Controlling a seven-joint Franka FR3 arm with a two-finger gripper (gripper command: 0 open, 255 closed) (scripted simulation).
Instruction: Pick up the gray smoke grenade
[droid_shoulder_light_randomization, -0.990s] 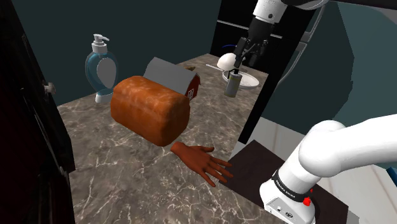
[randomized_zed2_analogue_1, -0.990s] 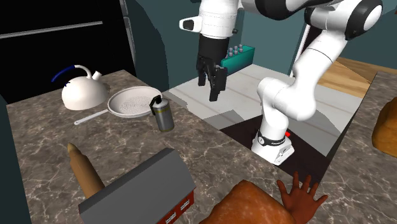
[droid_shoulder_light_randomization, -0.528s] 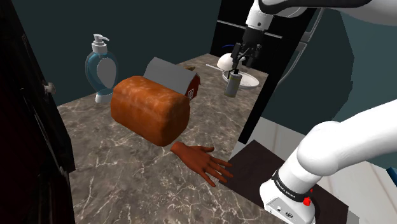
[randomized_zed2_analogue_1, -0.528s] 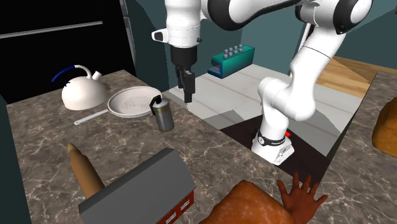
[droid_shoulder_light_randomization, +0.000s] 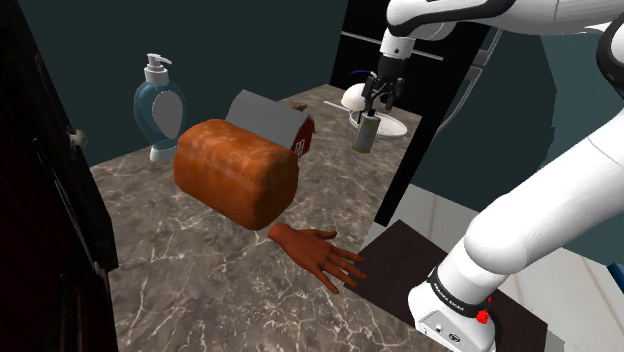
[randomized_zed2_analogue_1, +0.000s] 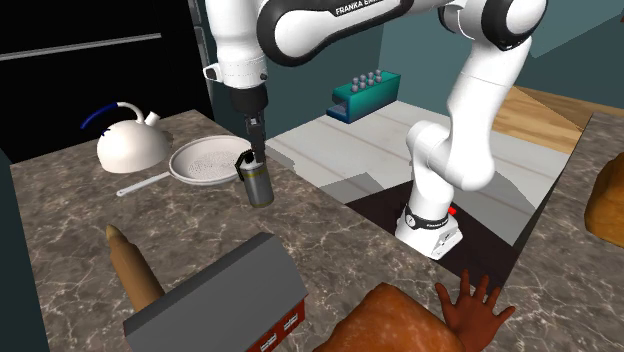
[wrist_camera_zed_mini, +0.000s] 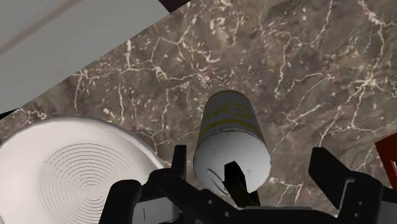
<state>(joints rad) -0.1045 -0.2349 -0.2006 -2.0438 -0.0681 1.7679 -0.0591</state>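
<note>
We find the gray smoke grenade (randomized_zed2_analogue_1: 258, 183) standing upright on the dark marble counter (droid_shoulder_light_randomization: 200, 285), near the counter's edge and just beside a white pan (randomized_zed2_analogue_1: 203, 160). Its body is a gray cylinder with a pale yellowish band and a black fitting on top. The gripper (randomized_zed2_analogue_1: 253, 148) hangs directly above the grenade, pointing down. In the wrist view the fingers stand apart, with the grenade's top between them, close to one finger and clear of the other; it is not clasped. A white kettle (randomized_zed2_analogue_1: 130, 146) sits beyond the pan. Well apart on the counter lie a bread loaf (droid_shoulder_light_randomization: 236, 170), a brown model hand (droid_shoulder_light_randomization: 320, 256) and a soap dispenser (droid_shoulder_light_randomization: 158, 105).
</note>
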